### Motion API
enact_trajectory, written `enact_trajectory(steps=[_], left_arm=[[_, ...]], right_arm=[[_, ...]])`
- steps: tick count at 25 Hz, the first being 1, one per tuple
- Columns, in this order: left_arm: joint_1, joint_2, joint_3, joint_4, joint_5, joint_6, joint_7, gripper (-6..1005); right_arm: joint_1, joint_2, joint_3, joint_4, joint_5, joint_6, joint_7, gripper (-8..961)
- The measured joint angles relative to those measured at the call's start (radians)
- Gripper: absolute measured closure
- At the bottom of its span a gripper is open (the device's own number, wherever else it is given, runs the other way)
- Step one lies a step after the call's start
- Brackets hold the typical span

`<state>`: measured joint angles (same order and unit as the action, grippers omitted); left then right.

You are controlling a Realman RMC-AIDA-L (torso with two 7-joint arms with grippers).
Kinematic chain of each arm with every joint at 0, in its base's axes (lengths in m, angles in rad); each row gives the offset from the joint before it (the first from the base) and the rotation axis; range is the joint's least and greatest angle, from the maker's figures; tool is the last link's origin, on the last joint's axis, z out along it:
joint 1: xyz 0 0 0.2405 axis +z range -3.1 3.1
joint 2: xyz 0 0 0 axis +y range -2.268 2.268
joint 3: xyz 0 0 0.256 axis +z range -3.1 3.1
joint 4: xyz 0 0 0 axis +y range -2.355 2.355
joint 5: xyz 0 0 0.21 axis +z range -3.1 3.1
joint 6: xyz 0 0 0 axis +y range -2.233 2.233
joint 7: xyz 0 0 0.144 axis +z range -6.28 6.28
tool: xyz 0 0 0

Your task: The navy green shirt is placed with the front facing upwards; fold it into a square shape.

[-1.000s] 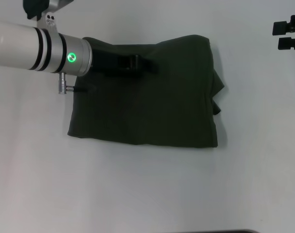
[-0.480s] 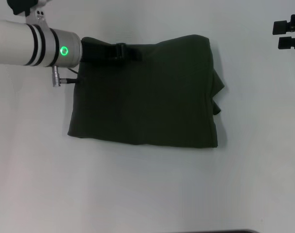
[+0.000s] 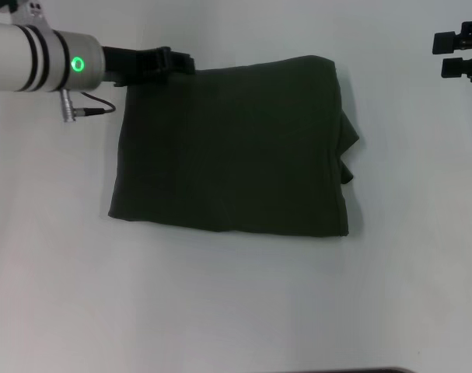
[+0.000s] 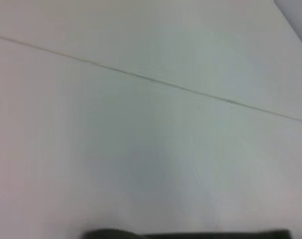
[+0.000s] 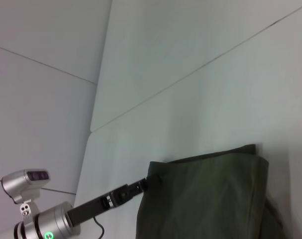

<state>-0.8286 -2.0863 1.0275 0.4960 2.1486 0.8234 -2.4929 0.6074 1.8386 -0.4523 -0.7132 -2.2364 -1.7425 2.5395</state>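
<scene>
Two claws ours. Left claw (image 3: 177,62) at far-left corner of navy green shirt (image 3: 232,148); fingers apart, cannot tell whether cloth is between them. Shirt lies mid-table (image 3: 236,303), folded to rough rectangle, plain side up, lumpy overhang bunched at right edge. Right claw (image 3: 461,54) parked far right, well apart from shirt, fingers apart. Risk, we judge: cloth snagged on left claw drags corner, spoils square.

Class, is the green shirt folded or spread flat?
Folded: the shirt forms a compact, roughly square block, no print showing, layered edges bunched on its right side.
</scene>
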Motion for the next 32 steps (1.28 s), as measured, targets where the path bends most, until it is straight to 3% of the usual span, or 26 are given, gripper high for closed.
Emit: enact_trajectory(steps=[6,9,13,17,25,26,28,29,32], left_arm=[[0.030,0.040,-0.008,0.000,-0.002,-0.020,-0.041,427],[0.044,0.049,-0.023,0.012,-0.005,-0.015,-0.046,427],[0.103,0.048,-0.067,0.118,-0.007,0.053,-0.045,426],[0.134,0.057,-0.110,0.200,-0.011,0.229,0.004,425],[0.143,0.093,-0.237,0.220,-0.011,0.492,0.097,424],[0.144,0.116,-0.302,0.227,-0.011,0.623,0.175,424],[0.148,0.124,-0.338,0.234,-0.011,0.699,0.233,424],[0.158,0.130,-0.385,0.247,-0.016,0.792,0.331,423],[0.208,0.112,-0.502,0.268,-0.063,0.942,0.582,423]], right_arm=[[0.002,-0.001,0.001,0.000,0.000,0.001,0.002,312],[0.002,-0.001,0.001,0.000,0.000,0.002,0.002,312],[0.002,-0.001,0.001,0.000,0.000,0.003,0.000,311],[-0.001,-0.001,0.001,0.000,0.001,0.012,-0.007,310],[0.007,0.002,-0.002,0.000,0.011,0.010,-0.077,308],[0.008,0.004,0.000,0.000,0.025,0.008,-0.115,307],[0.000,0.032,0.001,-0.007,0.102,0.009,-0.255,307],[-0.009,0.057,0.001,-0.010,0.153,0.007,-0.353,307],[-0.040,0.155,0.009,0.000,0.303,0.065,-0.739,306]])
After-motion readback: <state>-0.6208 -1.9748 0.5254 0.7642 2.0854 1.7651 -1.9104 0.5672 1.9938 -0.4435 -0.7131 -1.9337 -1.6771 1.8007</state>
